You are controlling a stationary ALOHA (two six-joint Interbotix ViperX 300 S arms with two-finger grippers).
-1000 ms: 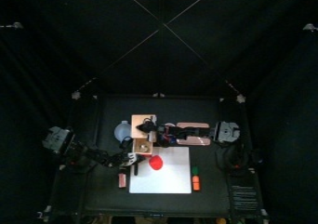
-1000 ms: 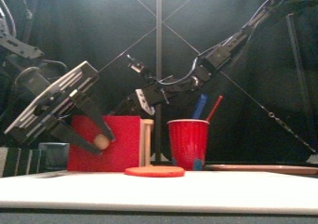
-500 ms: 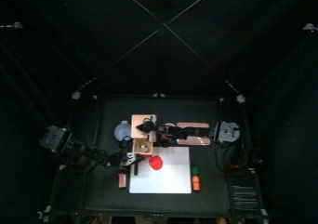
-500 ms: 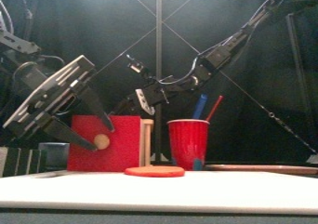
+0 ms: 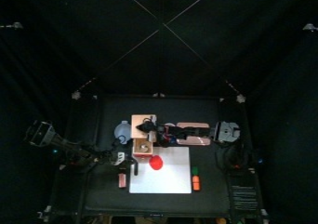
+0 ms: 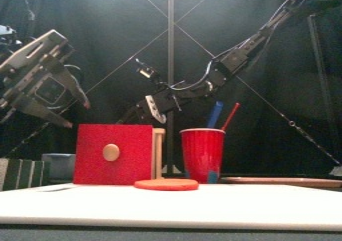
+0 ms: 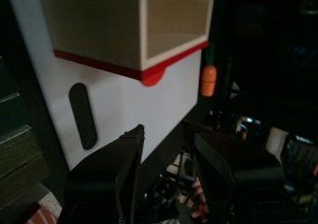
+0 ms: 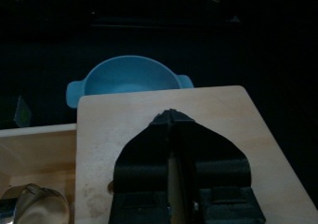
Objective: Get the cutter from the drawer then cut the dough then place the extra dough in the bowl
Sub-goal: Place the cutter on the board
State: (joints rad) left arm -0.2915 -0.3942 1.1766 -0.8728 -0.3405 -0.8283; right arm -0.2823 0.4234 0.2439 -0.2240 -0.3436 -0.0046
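Currently the left end effector [image 7: 168, 139] hangs released and empty, up and to the left of the wooden box [image 8: 248, 144], well apart from the red drawer front [image 6: 94, 167] and its knob [image 6: 111, 152]; the right end effector [image 8: 174, 124] is clenched on nothing, tips at the box top, apparently bracing it; actual contact cannot be confirmed. Beside the box top, on its front side, the drawer appears partly drawn out; a pale metal shape in it is probably the cutter [image 8: 25, 207], though too little shows to be certain. Judged risks: if the right arm lifts before extraction, the box may slide or tip toward the dough [image 6: 166, 184], which lies just in front of the box on the white cutting board [image 7: 125, 107]; a low left approach may strike the drawer front and push it shut; a poor grasp on the wire handle may drop the cutter onto the dough or against the red cup [image 6: 203, 153] just right of the box; the bowl [image 8: 128, 84], left of the box, sits near the left arm's path and may be knocked.
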